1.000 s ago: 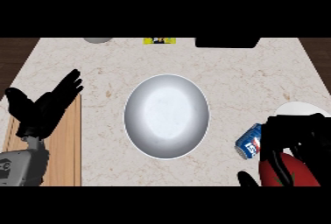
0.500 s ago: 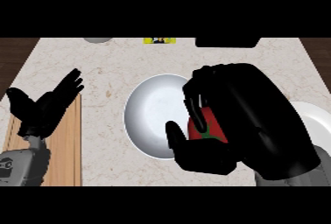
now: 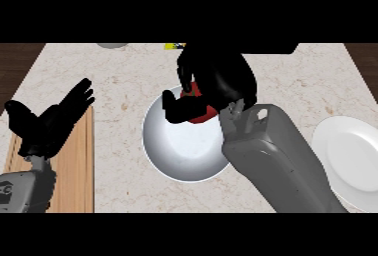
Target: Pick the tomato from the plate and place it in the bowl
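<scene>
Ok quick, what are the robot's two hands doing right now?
Left hand: open, holding nothing, resting at the view's left.
Right hand: closed around the red tomato, above the bowl.

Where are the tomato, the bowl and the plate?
tomato [image 3: 201, 114], head view, red side showing under the right hand
bowl [image 3: 179, 150], head view, bare inner floor
plate [image 3: 348, 157], head view, bare middle

A pale, speckled stone-like counter [image 3: 310, 85] carries a matt wooden board [image 3: 74, 165], a glossy white plate [image 3: 351, 157] and a smooth bowl [image 3: 173, 157].
</scene>
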